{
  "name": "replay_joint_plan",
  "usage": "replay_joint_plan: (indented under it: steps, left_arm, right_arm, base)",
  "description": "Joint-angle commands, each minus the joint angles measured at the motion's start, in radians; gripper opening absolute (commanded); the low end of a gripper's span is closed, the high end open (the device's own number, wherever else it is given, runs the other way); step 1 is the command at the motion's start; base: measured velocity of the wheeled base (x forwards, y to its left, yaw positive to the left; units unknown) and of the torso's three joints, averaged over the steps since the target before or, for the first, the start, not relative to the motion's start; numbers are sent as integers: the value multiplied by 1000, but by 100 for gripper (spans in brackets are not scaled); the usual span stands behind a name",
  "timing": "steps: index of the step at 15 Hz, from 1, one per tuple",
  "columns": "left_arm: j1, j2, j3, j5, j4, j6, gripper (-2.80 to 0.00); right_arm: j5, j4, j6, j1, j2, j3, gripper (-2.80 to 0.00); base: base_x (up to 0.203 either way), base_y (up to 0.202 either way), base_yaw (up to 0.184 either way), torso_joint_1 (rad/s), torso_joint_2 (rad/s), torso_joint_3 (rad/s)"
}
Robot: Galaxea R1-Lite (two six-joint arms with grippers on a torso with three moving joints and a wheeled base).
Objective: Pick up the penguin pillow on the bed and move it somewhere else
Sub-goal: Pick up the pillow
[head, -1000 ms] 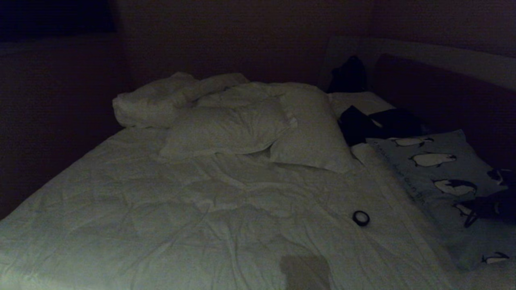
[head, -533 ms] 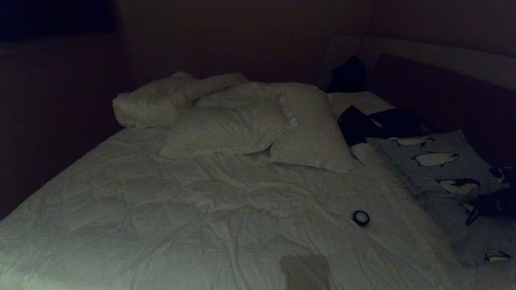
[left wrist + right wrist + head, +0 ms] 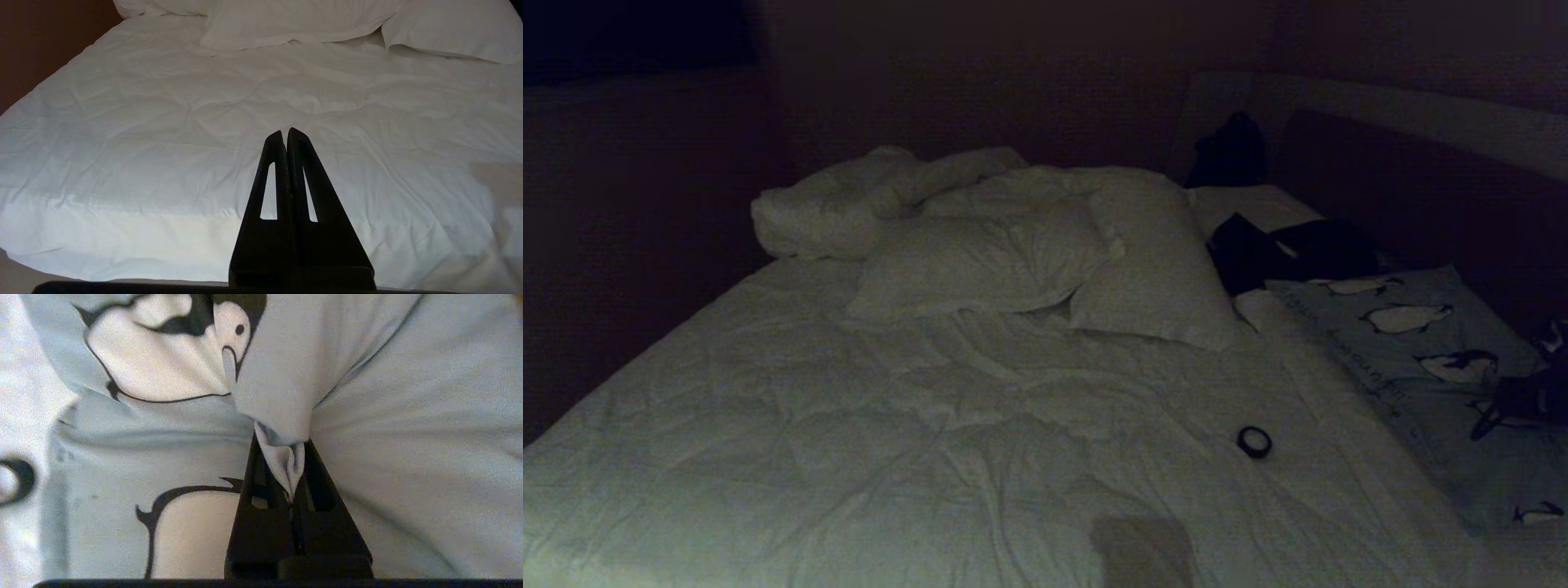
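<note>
Open bed [image 3: 931, 425] middle; tape-like ring [image 3: 1254, 442], white pillows [image 3: 1013, 261] obstruct.

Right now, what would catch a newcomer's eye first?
The penguin pillow at the bed's right edge, its fabric pinched into a peak by the right gripper, jaws shut on it. Next, the rumpled white pillows at the far side and a small dark ring on the quilt.

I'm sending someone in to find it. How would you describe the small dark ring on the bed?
Start at the wide bed with wrinkled white bedding. Go towards the light blue-grey penguin pillow on its right side. The small black ring lies alone on the sheet just left of that pillow, the only round dark thing there.
</note>
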Motion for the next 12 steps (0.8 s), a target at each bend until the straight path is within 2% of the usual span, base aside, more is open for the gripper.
replay_joint_plan:
  steps: [1, 7, 12]
  left_arm:
    - [0, 0, 2, 1, 0, 0, -280]
    - [0, 0, 2, 1, 0, 0, -280]
    - [0, 0, 2, 1, 0, 0, -280]
  right_arm:
    - [6, -6, 60, 3, -53, -3, -280]
    - [104, 0, 210, 11, -208, 6, -280]
    - [113, 0, 239, 64, -309, 51, -280]
  base:
    - [0, 0, 0, 0, 0, 0]
    - [0, 0, 0, 0, 0, 0]
    - [0, 0, 0, 0, 0, 0]
